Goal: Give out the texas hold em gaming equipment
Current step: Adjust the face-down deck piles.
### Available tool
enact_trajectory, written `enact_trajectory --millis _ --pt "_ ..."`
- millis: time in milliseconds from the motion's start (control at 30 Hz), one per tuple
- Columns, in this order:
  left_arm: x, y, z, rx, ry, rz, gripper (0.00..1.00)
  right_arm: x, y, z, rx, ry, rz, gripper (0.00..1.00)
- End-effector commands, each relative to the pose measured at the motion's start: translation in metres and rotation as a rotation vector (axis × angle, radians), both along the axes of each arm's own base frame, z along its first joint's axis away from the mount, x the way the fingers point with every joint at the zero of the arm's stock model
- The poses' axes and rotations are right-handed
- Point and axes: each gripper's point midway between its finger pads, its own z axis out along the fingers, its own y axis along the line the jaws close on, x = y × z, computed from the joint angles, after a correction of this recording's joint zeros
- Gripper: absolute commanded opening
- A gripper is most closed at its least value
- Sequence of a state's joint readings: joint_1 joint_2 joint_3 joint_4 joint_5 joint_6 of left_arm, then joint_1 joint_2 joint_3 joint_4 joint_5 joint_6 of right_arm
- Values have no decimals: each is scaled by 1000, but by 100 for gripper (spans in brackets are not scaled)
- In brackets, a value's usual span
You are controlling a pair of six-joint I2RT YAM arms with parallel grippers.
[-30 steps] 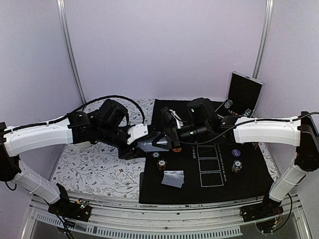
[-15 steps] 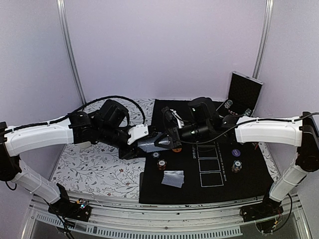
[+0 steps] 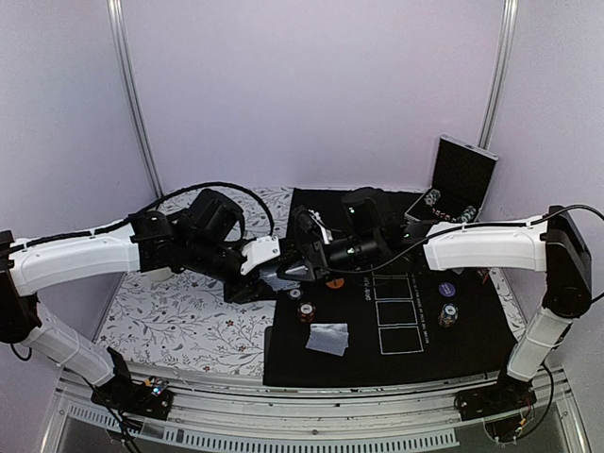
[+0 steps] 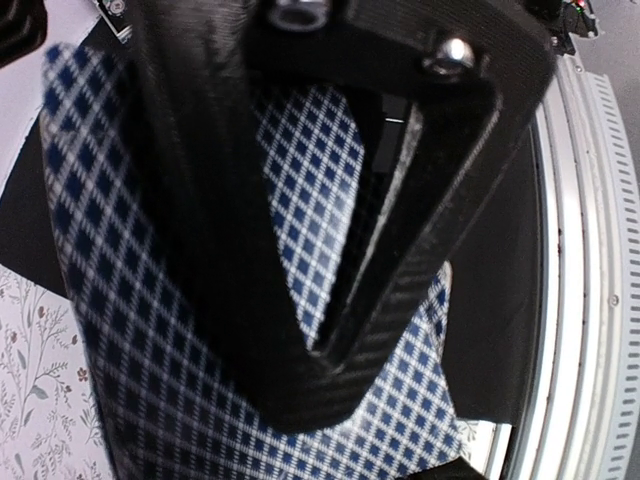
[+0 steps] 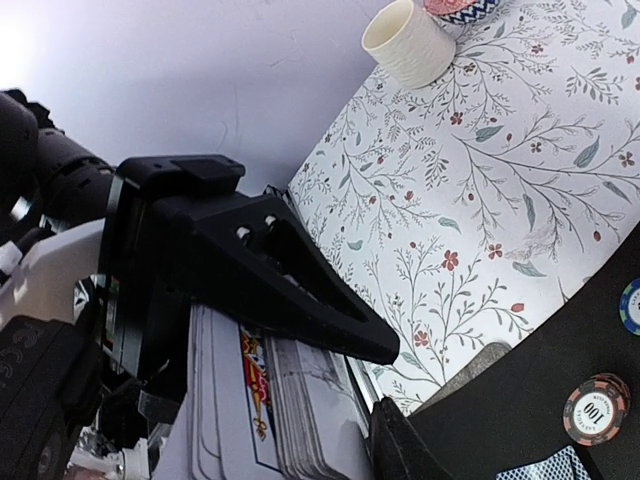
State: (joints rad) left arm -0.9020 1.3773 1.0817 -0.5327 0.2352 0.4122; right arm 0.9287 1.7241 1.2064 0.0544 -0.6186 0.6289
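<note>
My left gripper (image 3: 294, 274) is shut on a deck of grey-blue checked playing cards (image 3: 280, 276), held above the mat's left edge. In the left wrist view the gripper (image 4: 310, 385) clamps the deck (image 4: 140, 330). My right gripper (image 3: 307, 257) has come up to that deck. In the right wrist view the gripper (image 5: 388, 385) is open, with its jaws on either side of the deck's end (image 5: 270, 410). Two cards (image 3: 328, 338) lie face down on the mat. Striped chips (image 3: 307, 311) (image 3: 448, 314), an orange disc (image 3: 334, 281) and a purple disc (image 3: 449, 291) lie nearby.
A black mat (image 3: 472, 349) with printed card boxes covers the right half of the floral cloth (image 3: 179, 321). An open silver-edged case (image 3: 462, 175) stands at the back right. A white cup (image 5: 410, 42) stands on the cloth. A chip (image 5: 596, 408) lies on the mat.
My right arm has moved left across the mat, and its gripper now reaches the deck. The left arm and the deck have stayed still.
</note>
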Motion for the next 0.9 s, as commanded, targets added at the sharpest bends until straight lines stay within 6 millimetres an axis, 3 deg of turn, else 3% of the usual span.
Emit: enact_trajectory --millis 0,67,100,200,433,567,867 --pt "2 -10 18 -60 -10 -17 45 5 11 15 62 -4 5 27" --pt "3 -10 17 -58 -13 -15 45 4 11 10 59 9 9 18" --pt "4 -9 18 -58 -17 -11 47 3 11 7 55 20 10 12" --pt "8 -8 20 -52 -33 8 57 0 6 -4 37 46 0 4" --pt "15 -4 14 -26 -53 40 77 -9 -2 1 64 72 -9 2" --pt "14 -4 16 -31 -56 33 83 -17 -1 0 60 82 6 2" --pt "5 -7 9 -36 -23 -9 83 -26 2 5 69 80 28 2"
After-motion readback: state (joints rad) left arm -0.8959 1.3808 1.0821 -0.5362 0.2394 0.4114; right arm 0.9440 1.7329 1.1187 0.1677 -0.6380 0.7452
